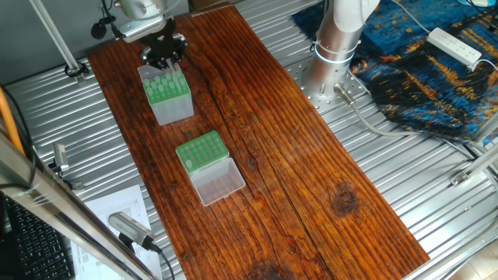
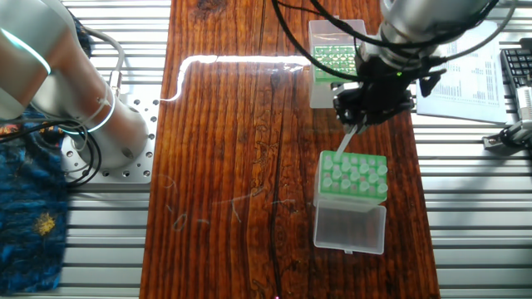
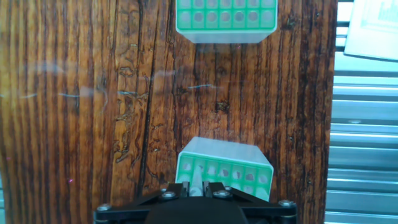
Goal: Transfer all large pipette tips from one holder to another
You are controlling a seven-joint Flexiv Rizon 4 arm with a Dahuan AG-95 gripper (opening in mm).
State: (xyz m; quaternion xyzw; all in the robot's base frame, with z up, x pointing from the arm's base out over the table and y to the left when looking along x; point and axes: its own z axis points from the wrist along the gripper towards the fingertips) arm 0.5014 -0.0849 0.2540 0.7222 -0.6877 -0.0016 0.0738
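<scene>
The taller grey-sided holder (image 1: 173, 106) stands at the far end of the wooden board, with several pale pipette tips (image 1: 164, 82) upright in its green top. My gripper (image 1: 163, 61) hangs right above it. In the other fixed view the gripper (image 2: 359, 124) is shut on one pale tip (image 2: 347, 144). That tip slants down to the far left corner of the holder (image 2: 353, 176). In the hand view the tip (image 3: 198, 180) shows between my fingers, above the holder (image 3: 225, 163). The low green rack (image 1: 201, 149) with its clear lid (image 1: 219, 183) open lies nearer the middle; its holes look empty but for one pale tip in a corner.
The low rack also shows at the top of the hand view (image 3: 225, 18) and behind the gripper in the other fixed view (image 2: 331, 60). The robot base (image 1: 336, 47) stands to the right of the board. Papers (image 2: 470, 71) and a keyboard lie on the ribbed metal table.
</scene>
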